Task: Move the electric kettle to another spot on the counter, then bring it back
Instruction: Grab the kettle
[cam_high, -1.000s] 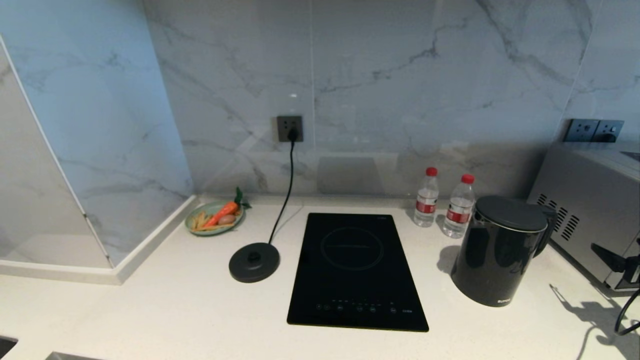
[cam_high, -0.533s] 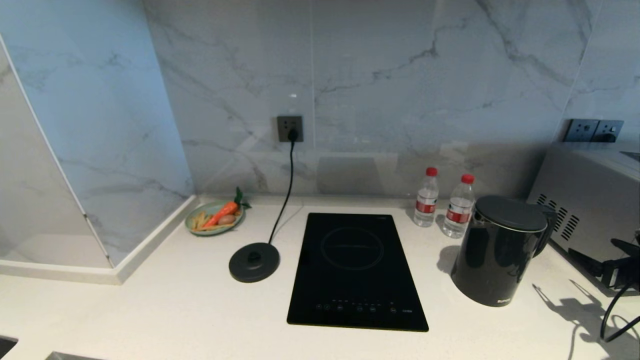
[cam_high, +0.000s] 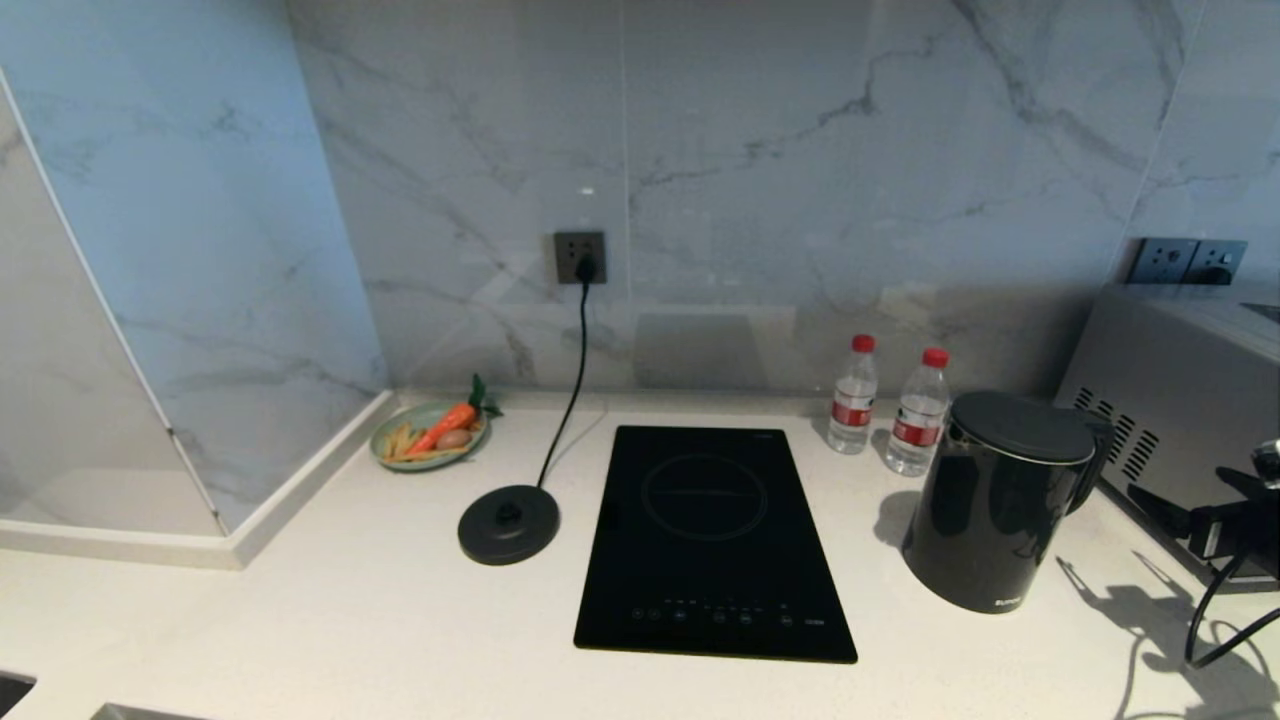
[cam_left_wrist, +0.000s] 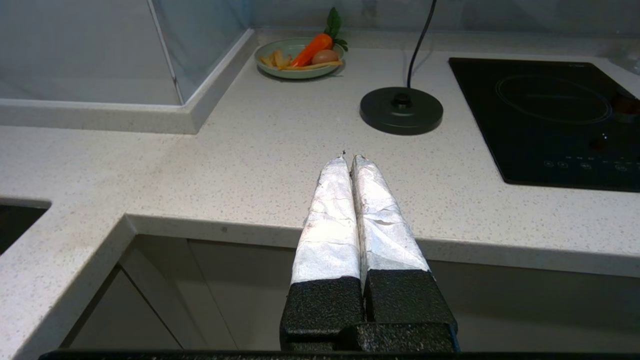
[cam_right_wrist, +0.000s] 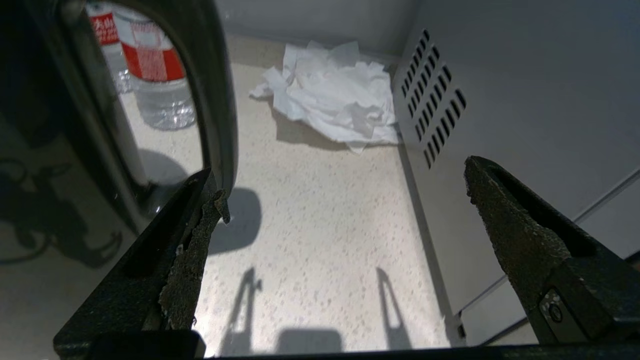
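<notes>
1. The kettle stands upright on the counter, right of the cooktop.
2. Right gripper – jaws wide apart, empty – hangs beside the kettle's handle.
3. Left gripper – fingers pressed together, empty – hovers at the counter's front edge.

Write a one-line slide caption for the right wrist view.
Open right gripper beside the electric kettle handle, above the counter, with crumpled tissue and a vented steel appliance behind.
</notes>
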